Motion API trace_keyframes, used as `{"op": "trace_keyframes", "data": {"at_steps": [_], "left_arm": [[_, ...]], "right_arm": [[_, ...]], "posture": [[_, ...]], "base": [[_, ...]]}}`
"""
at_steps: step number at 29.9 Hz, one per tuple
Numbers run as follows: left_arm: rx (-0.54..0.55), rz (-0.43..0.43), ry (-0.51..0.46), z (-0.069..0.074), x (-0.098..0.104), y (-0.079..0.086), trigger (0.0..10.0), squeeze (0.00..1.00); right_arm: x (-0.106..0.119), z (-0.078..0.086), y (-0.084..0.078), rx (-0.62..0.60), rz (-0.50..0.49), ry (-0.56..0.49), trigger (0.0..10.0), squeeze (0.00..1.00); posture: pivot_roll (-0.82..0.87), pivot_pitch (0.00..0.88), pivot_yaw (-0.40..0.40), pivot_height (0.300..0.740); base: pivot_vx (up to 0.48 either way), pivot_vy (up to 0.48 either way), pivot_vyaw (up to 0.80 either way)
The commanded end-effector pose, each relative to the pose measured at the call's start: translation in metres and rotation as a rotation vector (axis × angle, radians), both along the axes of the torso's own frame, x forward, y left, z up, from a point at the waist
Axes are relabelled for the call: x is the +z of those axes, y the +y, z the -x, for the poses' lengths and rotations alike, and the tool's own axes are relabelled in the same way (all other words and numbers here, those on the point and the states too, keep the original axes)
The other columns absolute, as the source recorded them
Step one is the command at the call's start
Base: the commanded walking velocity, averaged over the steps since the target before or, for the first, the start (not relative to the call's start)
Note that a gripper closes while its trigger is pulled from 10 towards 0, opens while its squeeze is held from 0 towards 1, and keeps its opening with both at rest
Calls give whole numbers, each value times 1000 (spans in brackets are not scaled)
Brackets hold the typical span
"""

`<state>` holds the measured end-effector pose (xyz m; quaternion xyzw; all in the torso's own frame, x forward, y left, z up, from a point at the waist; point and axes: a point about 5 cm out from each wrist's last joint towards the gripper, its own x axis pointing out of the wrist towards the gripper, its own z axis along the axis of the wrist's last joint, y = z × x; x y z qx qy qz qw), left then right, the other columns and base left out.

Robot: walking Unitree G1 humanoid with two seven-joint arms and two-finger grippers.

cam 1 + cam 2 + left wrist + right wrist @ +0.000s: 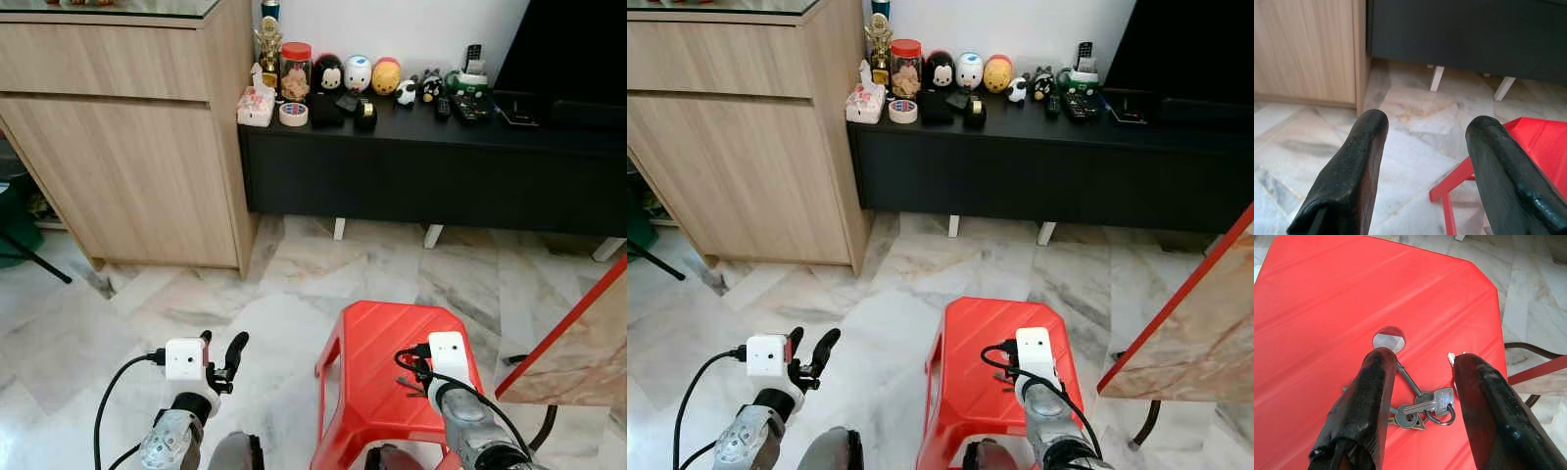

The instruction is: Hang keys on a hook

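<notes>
A bunch of keys (1422, 407) is seen lying flat on the seat of a red plastic stool (1327, 318), just short of the round hole (1389, 338) in the seat's middle. The right gripper (1420, 406) is held directly above the bunch, its two black fingers (1365, 396) spread wide so that the keys lie in the gap between them; nothing is gripped, and whether the fingertips touch the seat cannot be told. In the head views the right arm's wrist camera (446, 356) is seen poised over the stool. The left gripper (223, 360) is held out over the marble floor (176, 313) beside the stool, its fingers (1354, 166) likewise parted and empty. Beyond, a wooden cabinet (127, 137) stands against a low black console (421, 166) lined with figurines and a jar (295, 70).
</notes>
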<state>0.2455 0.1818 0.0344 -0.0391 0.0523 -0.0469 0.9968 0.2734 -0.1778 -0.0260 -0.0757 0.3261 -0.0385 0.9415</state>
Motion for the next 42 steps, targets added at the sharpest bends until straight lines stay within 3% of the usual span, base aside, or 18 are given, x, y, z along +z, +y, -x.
{"op": "trace_keyframes", "data": {"at_steps": [1,18,28,35,36,37,42], "left_arm": [[-20,-5,-1,2,3,-3,10000,0],[-33,14,-111,2,44,-10,10000,0],[-18,25,-105,7,52,-11,10000,0],[-13,32,-92,10,52,-13,10000,0],[-13,33,-90,10,52,-13,10000,0],[-13,34,-88,11,52,-14,10000,0],[-11,35,-81,12,51,-14,10000,0]], "right_arm": [[3,-3,-4,-11,7,-14,10000,0],[-1,4,-4,-25,7,-23,10000,0],[15,-15,0,41,31,-91,10000,0],[15,-14,-6,32,63,-67,10000,0],[14,-14,-8,29,63,-65,10000,282],[14,-13,-9,25,65,-63,10000,1000],[12,-11,-13,17,77,-53,10000,1000]], "posture": [[58,93,-72,629],[82,241,-73,629],[80,273,-85,629],[77,277,-89,629],[76,280,-89,629],[75,282,-90,629],[71,284,-92,629]], "base": [[0,0,0],[0,0,0],[0,0,0],[0,0,0],[0,0,0],[0,0,0],[0,0,0]]}}
